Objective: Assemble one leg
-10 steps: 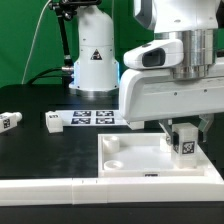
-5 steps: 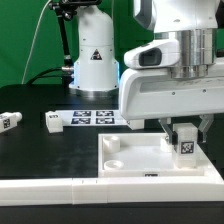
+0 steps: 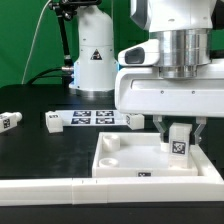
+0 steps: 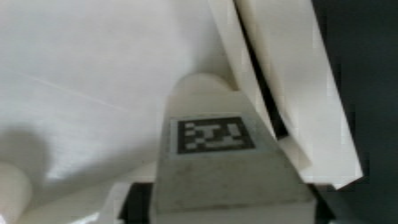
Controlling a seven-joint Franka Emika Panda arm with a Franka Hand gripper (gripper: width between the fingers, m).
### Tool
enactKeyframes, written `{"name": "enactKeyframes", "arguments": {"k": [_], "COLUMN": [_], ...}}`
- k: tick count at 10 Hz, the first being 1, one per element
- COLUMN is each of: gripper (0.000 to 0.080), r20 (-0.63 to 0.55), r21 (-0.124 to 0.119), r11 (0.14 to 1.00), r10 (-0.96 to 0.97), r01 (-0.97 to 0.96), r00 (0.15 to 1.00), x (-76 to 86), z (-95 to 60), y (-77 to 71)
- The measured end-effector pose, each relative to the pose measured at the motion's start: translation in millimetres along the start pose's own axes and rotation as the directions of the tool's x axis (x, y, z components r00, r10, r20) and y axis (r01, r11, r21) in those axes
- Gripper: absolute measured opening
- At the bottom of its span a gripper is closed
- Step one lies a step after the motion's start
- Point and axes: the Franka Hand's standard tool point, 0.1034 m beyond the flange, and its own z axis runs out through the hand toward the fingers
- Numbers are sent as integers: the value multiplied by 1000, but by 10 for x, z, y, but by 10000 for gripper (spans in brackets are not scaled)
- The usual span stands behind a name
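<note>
Jaws: closed on the leg [image 3: 178, 142], tag face outward, you can see it pinched between both fingers.
Leg: upright between the jaws, over the tray [image 3: 130, 160] corner below.
Progress: you hold the leg at its corner; seating it looks unfinished.
Tray: nothing else inside.
Tabletop [image 3: 50, 150]: three spare legs [image 3: 10, 121] beyond the jaws.

Tagged white leg [image 3: 178, 141] upright, gripped
</note>
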Motion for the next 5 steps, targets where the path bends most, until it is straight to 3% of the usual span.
{"name": "enactKeyframes", "arguments": {"k": [4,5], "gripper": [303,303], "r20": [-40,-39], "r21": [-40,-40], "r11": [985,985], "r10": [169,166], "r01": [-171,-167], "r00": [985,985], "x": [75,72], "z": [-9,-3], "y": [156,156]}}
